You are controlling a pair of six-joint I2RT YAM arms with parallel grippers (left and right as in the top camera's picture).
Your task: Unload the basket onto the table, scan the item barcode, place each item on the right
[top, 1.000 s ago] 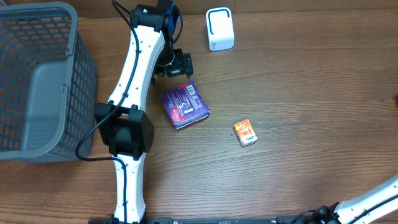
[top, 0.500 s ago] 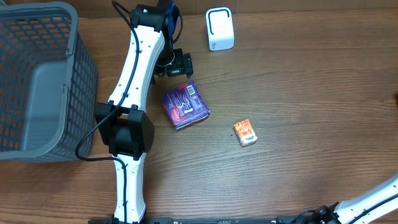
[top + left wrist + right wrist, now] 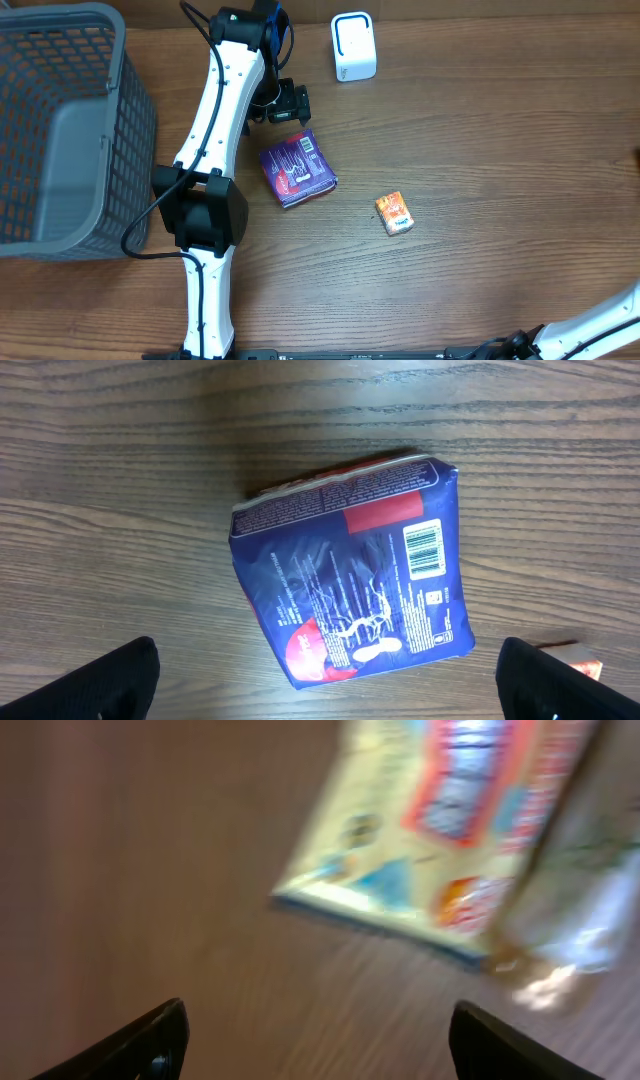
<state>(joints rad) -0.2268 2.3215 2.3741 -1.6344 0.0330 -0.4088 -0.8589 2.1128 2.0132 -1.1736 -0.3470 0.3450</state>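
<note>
The scan looks not yet done: the blue packet (image 3: 298, 170) lies near the white scanner (image 3: 353, 46), with the left gripper (image 3: 330, 685) and right gripper (image 3: 322, 1042) both spread wide and empty.

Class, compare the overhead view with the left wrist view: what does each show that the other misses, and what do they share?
Only overhead: the grey basket, the white scanner and the left arm. Only left wrist: the fine print on the blue pack. Both: the left tool with its fingertips spread wide, the blue pack lying barcode up, the orange box and the wooden table.
</note>
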